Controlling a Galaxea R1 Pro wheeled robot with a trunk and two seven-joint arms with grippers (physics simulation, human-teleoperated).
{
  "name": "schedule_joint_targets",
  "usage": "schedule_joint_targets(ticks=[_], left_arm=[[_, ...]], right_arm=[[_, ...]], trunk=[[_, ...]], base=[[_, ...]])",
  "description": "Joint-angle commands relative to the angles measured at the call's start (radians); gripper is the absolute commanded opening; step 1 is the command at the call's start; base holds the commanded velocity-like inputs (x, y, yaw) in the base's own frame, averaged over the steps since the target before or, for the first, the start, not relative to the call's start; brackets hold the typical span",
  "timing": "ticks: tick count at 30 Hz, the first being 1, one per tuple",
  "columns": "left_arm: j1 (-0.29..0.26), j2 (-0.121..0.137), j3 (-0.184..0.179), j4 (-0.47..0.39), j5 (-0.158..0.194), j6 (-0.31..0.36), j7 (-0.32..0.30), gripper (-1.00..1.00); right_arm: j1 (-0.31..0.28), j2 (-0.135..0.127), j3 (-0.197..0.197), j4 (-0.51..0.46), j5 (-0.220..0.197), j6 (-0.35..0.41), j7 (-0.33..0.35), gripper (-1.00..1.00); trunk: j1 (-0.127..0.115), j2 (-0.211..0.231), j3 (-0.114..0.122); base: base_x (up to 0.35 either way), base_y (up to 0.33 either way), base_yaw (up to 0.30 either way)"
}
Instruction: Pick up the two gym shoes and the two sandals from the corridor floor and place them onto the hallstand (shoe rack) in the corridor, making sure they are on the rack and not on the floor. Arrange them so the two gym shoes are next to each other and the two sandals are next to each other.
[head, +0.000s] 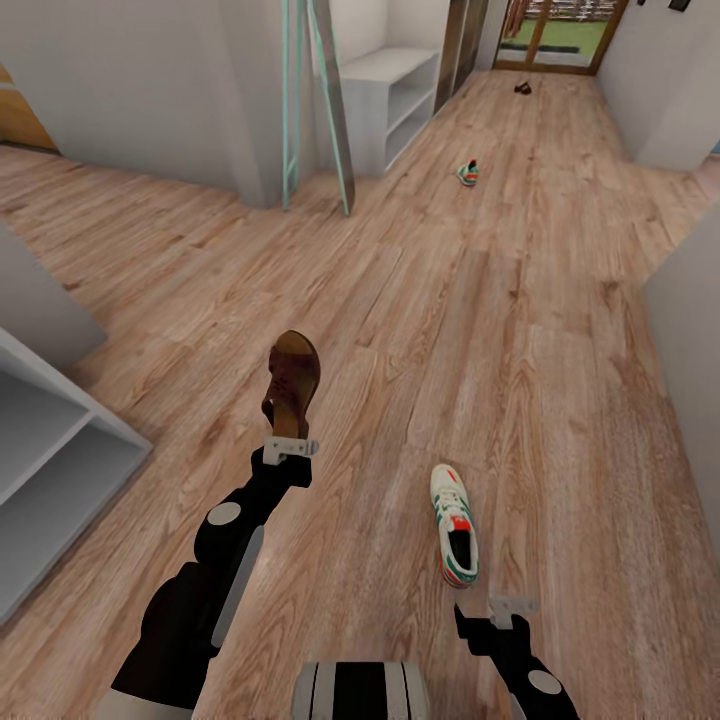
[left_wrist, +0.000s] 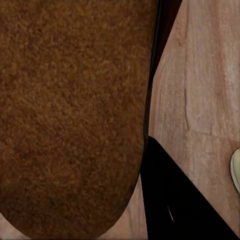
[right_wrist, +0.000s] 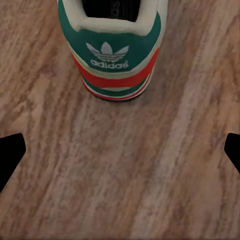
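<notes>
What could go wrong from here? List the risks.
1. The left gripper seems to pinch the sandal only at its heel end, the rest sticking out beyond the fingers; it could pivot or slip during the carry.
2. The right gripper sits open just behind the near shoe; advancing low could push the shoe along the floor instead of straddling it.
3. The far shoe and second sandal lie far up the corridor.

A gym shoe (right_wrist: 111, 47) stands on the wooden corridor floor (right_wrist: 120, 175), its green heel with red stripes facing the camera. Two dark fingertips (right_wrist: 11, 152) of the right gripper (right_wrist: 120, 152) are wide apart
</notes>
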Motion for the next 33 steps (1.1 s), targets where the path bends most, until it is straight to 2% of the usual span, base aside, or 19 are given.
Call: schedule_joint_targets(ticks=[1,6,9,15,25,33], left_arm=[[0.0,0.0,0.001,-0.001,-0.004,0.006,-0.005,-1.0],[0.0,0.0,0.001,-0.001,-0.004,0.006,-0.005,-1.0],[0.0,0.0,0.001,-0.001,-0.005,0.006,-0.005,-1.0],[0.0,0.0,0.001,-0.001,-0.005,0.006,-0.005,-1.0],[0.0,0.0,0.001,-0.001,-0.005,0.006,-0.005,-1.0],[0.0,0.0,0.001,-0.001,-0.006,0.006,-0.005,-1.0]], right_arm=[[0.0,0.0,0.0,-0.002,0.0,0.004,0.0,1.0],[0.0,0.0,0.0,-0.002,0.0,0.005,0.0,1.0],[0.0,0.0,0.0,-0.002,0.0,0.005,0.0,1.0],[0.0,0.0,0.0,-0.004,0.0,0.004,0.0,1.0],[0.0,0.0,0.0,-0.004,-0.001,0.004,0.0,1.0],[0.0,0.0,0.0,-0.004,-0.001,0.004,0.0,1.0]], trunk=[[0.0,-0.001,-0.006],[0.002,-0.002,-0.034],[0.002,-0.002,-0.038],[0.002,-0.002,-0.04],[0.002,-0.002,-0.041],[0.002,-0.002,-0.041]], base=[[0.0,0.0,0.0],[0.0,0.0,0.0],[0.0,0.0,0.0],[0.017,0.0,0.0],[0.263,0.0,0.0],[0.035,0.0,0.0]])
